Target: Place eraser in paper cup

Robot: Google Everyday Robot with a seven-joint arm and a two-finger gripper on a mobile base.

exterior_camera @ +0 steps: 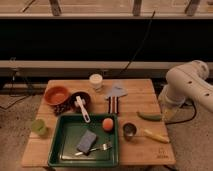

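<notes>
Wooden desk (142,97) seen from above and in front, dim warm light. White robot arm (187,82) sits at the right edge of the desk, bulky joints in view. The gripper can't be made out, so cannot tell where it is or if it is released or clenched.

Eraser (113,104): striped dark and whitish, lying flat on the desk about mid-desk, long side pointing front to back. Nothing is touching it apart from the pale-blue triangular piece (117,90), which lies right behind it and seems to meet its far end. Paper cup (96,81): upright near the back edge, left of the triangular piece, near the eraser but apart from it.

Left side: orange bowl (56,94), with a dark bowl (80,100) just to its right. A white-handled utensil (83,110) lies from the dark bowl down to the tray's back rim. Light green cup (39,126) stands at the front left, just beside the tray.

Green tray (70,131) is front centre and holds a blue-grey sponge (87,141), a fork (97,148) and an orange round fruit (107,124) in its back right corner.

Right of the tray: small dark metal cup (129,131), upright. A green pepper (149,116) lies behind and to the right of it. A yellow elongated item (156,136) lies near the front right, type unclear.
</notes>
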